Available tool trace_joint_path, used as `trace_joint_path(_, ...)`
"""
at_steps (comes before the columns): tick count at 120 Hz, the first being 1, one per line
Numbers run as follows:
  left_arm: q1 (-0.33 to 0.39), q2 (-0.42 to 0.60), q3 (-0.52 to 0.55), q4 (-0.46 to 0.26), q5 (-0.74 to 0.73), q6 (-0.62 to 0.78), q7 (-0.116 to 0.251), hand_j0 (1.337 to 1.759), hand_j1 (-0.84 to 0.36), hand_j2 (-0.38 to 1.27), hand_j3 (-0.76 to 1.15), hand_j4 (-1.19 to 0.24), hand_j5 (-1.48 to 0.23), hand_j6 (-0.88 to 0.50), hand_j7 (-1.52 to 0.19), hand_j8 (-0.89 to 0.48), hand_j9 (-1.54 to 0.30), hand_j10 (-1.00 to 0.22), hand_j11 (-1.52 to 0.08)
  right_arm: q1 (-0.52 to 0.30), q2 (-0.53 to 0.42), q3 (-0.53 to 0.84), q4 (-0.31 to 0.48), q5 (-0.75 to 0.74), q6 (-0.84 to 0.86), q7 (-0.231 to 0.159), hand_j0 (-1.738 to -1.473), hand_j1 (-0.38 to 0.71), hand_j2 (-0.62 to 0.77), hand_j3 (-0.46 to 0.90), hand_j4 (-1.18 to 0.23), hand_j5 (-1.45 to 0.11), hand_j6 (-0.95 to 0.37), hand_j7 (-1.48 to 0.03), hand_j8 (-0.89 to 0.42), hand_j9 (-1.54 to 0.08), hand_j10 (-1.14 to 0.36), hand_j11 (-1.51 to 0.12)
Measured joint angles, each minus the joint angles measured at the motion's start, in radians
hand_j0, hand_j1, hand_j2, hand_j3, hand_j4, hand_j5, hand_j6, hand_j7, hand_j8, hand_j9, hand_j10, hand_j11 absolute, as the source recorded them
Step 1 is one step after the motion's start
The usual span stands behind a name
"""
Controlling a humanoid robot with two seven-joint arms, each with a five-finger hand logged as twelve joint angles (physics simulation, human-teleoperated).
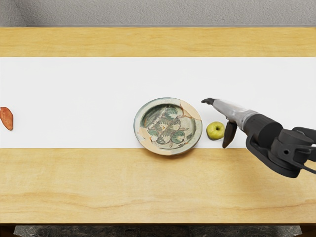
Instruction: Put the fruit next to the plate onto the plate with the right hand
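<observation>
A small yellow-green apple (pixel 215 130) lies on the white runner just right of the patterned plate (pixel 143 132), not touching it. The plate is round, with a green and tan painted design. My right hand (pixel 219 121) comes in from the right edge and hovers beside the apple. Its fingers are spread: one dark fingertip (pixel 208 101) points left above the apple, another (pixel 229 136) hangs down at the apple's right side. Nothing is held. The left arm does not show.
A white runner (pixel 98 98) crosses the wooden table (pixel 123 182). At the far left edge lies a reddish-orange object (pixel 6 118), partly cut off. The table's far edge meets a grey wall at the top.
</observation>
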Motion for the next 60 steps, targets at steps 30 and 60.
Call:
trace_joint_path(30,0.000,0.000,0.000,0.000,0.000,0.000,0.000,1.658,0.34,0.00,0.00,-0.01,-0.01,-0.01,-0.01,-0.01,-0.01,-0.01,-0.01,-0.026,0.010,-0.004,0.003,-0.067,-0.025,0.000,-1.658,-0.13,-0.03,0.00,-0.19,-0.24,-0.19,-0.24,-0.19,-0.24,-0.18,-0.24)
trace_joint_path(60,0.000,0.000,0.000,0.000,0.000,0.000,0.000,1.658,0.34,0.00,0.00,-0.01,-0.01,-0.01,-0.01,-0.01,-0.01,-0.01,-0.01,-0.032,0.012,-0.005,0.004,-0.081,-0.026,0.000,-1.658,-0.05,-0.05,0.00,-0.25,-0.32,-0.26,-0.32,-0.25,-0.32,-0.25,-0.32)
